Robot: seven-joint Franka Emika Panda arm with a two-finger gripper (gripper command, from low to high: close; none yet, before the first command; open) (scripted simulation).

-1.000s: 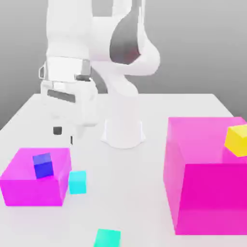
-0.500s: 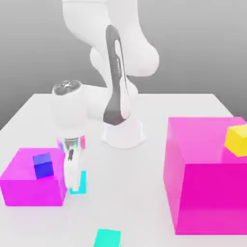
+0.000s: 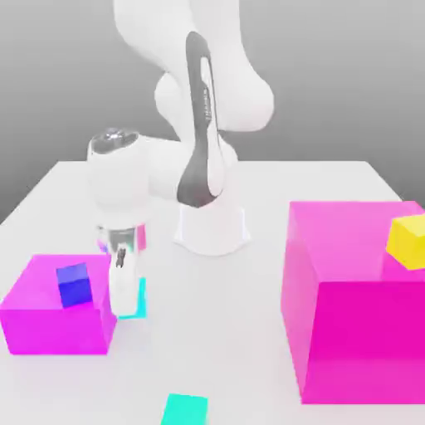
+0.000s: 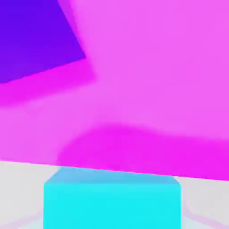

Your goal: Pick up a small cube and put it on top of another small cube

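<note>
The small cyan cube (image 3: pixel 143 297) sits beside the low magenta block (image 3: pixel 50 324) on the exterior view's left, mostly hidden behind my gripper (image 3: pixel 127 309). My gripper points straight down and is shut on this cube. In the hand view the cyan cube (image 4: pixel 112 203) lies very close in front of the magenta block's side (image 4: pixel 156 89). The small yellow cube (image 3: pixel 408 241) rests on top of the tall magenta block (image 3: pixel 357 332) on the exterior view's right.
A dark blue cube (image 3: pixel 75 285) lies on the low magenta block, right beside my gripper, and appears again as the dark blue cube (image 4: pixel 36 40) in the hand view. A teal-green cube (image 3: pixel 184 409) lies at the table's front edge. The arm's white base (image 3: pixel 212 228) stands behind.
The arm swung down from above onto the cyan cube, and the gripper closed on it. Since half a second ago the hand and cube have shifted up slightly.
</note>
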